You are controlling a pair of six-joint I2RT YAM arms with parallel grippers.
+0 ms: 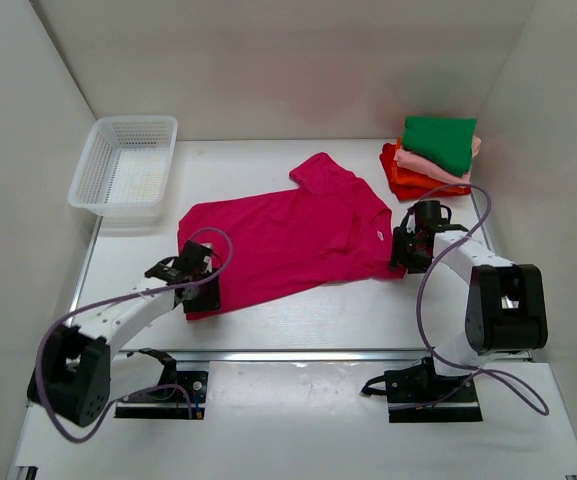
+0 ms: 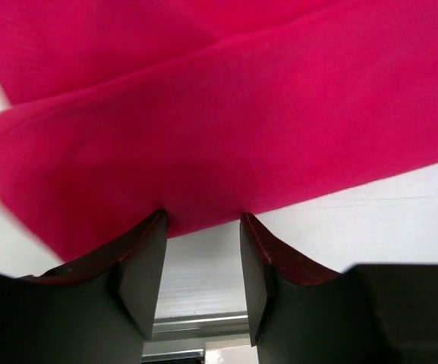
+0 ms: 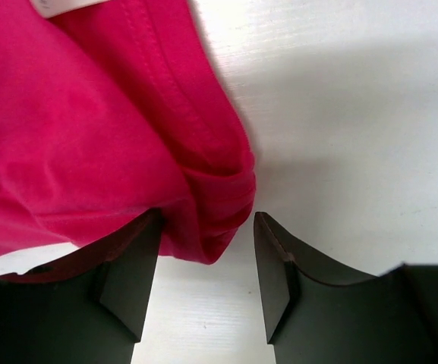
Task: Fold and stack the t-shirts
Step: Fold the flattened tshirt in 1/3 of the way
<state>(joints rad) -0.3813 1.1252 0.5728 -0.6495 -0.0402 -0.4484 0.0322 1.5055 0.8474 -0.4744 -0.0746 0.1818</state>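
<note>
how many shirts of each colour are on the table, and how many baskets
magenta shirt, spread out: 1
green shirt, folded, top of the pile: 1
light pink shirt, folded: 1
orange shirt, folded: 1
red shirt, folded, bottom of the pile: 1
white basket: 1
total: 5 shirts and 1 basket, 6 things

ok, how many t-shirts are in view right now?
5. A magenta shirt is spread flat at centre. Four are folded in the far-right stack: green on top, then light pink, orange and red. The stack may hide more.
</note>
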